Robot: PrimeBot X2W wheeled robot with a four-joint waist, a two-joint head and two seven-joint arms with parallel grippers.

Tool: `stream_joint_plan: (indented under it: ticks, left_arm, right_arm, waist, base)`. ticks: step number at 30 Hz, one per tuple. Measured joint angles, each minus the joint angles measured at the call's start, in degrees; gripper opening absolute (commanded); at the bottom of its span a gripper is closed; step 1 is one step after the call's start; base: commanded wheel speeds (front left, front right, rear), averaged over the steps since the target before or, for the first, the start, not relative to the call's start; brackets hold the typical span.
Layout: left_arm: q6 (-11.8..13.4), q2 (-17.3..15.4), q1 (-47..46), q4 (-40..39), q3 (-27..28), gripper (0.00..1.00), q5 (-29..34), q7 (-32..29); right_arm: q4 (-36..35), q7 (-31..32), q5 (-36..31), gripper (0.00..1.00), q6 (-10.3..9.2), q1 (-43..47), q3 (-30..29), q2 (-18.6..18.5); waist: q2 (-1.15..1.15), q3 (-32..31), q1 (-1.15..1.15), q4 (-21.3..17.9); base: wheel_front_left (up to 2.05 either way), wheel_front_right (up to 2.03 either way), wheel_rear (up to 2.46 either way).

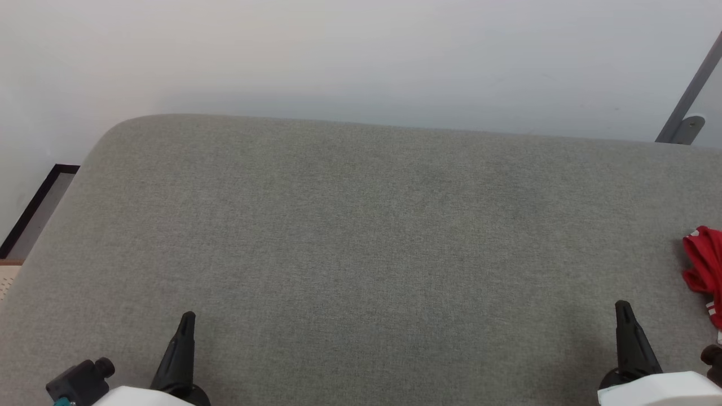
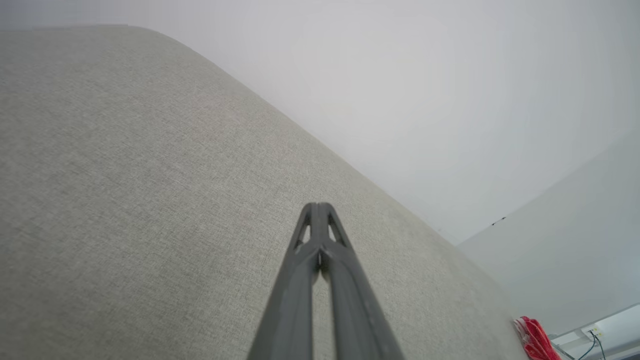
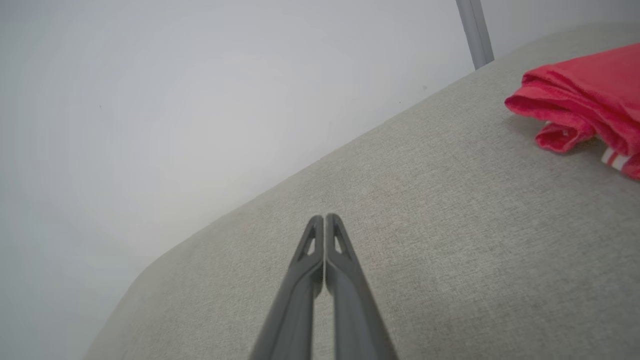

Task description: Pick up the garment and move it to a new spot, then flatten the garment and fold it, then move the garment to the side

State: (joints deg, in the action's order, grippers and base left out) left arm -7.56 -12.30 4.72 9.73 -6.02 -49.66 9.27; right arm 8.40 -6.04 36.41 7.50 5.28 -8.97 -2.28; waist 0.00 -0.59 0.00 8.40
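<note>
We see the garment (image 1: pixel 705 265) heaped at 3 o'clock: awaiting pickup, or already folded and set aside. Both our jaws are together, empty.

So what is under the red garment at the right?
The red garment lies bunched on the grey fabric-covered surface. A bit of white-and-red striped trim peeks from under its folds. Anything else beneath is covered by the cloth.

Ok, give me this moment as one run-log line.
left gripper: shut, empty | right gripper: shut, empty | red shirt: lying far right on grey cushion, untouched
</note>
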Motion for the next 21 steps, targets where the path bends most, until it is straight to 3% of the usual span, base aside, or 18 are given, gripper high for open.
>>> stream_joint_plan:
  ticks: [21]
  left_arm:
    - [0.0,2.4,-2.9,1.2,3.0,0.00,-12.5,-4.1]
  right_arm:
    - [1.6,3.6,16.1,0.00,-0.01,-3.1,0.8,-0.1]
  waist:
    - [0.00,0.2,0.00,-1.7]
  base:
    - [0.00,0.00,0.00]
